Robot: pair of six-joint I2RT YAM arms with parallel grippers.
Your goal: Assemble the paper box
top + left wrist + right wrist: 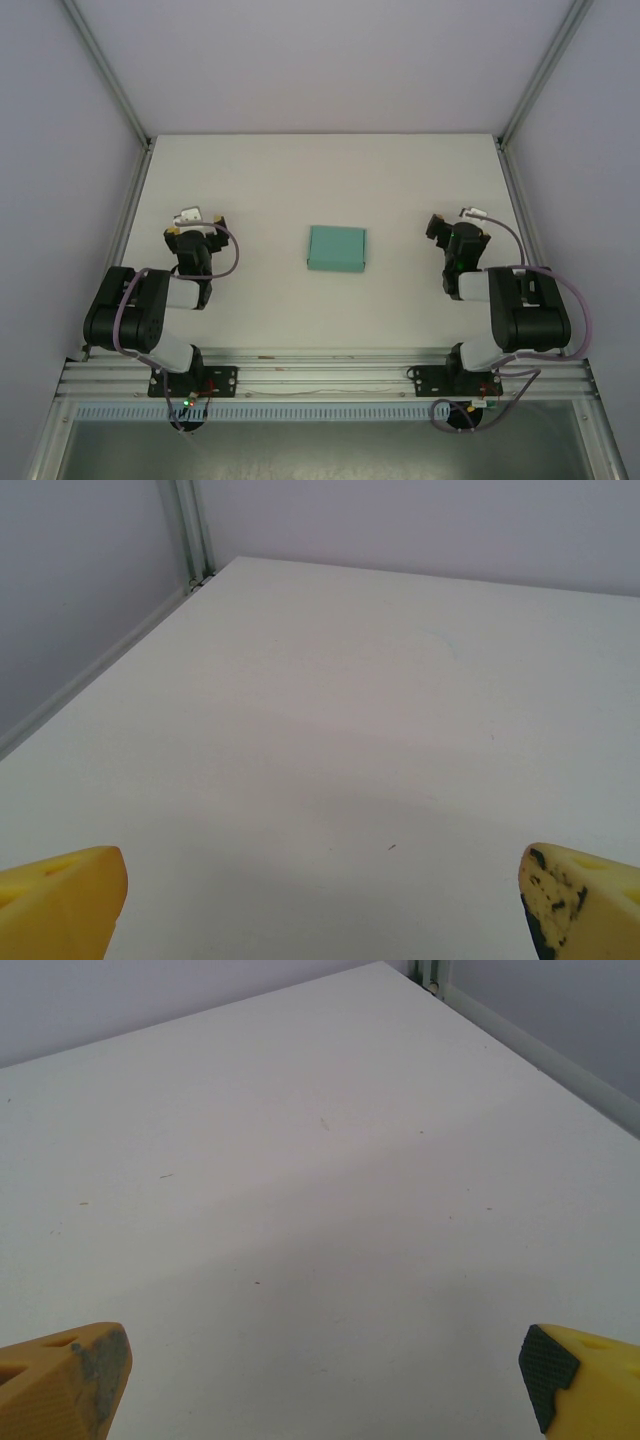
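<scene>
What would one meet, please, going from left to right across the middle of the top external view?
The left arm's black gripper → the small teal-green rectangular paper box → the right arm's black gripper.

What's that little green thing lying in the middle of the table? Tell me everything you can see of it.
It is a small paper box, plain teal-green with no print showing, and it looks like thin matte card. From above it is a neat rectangle, long side running left to right, turned very slightly. No flap sticks out, and a thin shadow runs along its near edge. It lies flat near the middle of the white table, and nothing but the table touches it.
</scene>
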